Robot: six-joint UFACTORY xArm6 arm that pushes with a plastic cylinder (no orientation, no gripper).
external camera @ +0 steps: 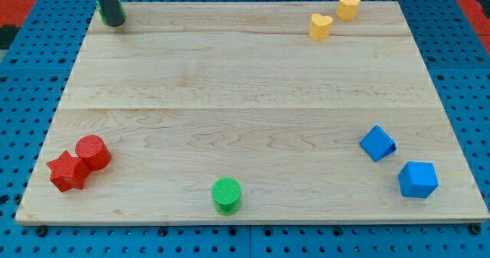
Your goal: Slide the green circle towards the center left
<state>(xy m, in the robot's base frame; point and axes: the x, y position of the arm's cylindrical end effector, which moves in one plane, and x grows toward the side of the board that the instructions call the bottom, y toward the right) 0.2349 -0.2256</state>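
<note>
The green circle (226, 194) stands near the board's bottom edge, a little left of the middle. My tip (113, 22) is at the board's top left corner, far from the green circle. A bit of another green block (102, 13) shows just behind the rod, mostly hidden by it; its shape cannot be made out.
The wooden board (253, 97) lies on a blue pegboard. A red circle (93, 151) and a red star (67, 171) touch at the bottom left. A yellow heart (320, 26) and a yellow hexagon (348, 5) sit at the top right. Two blue blocks (377, 143) (418, 179) sit at the bottom right.
</note>
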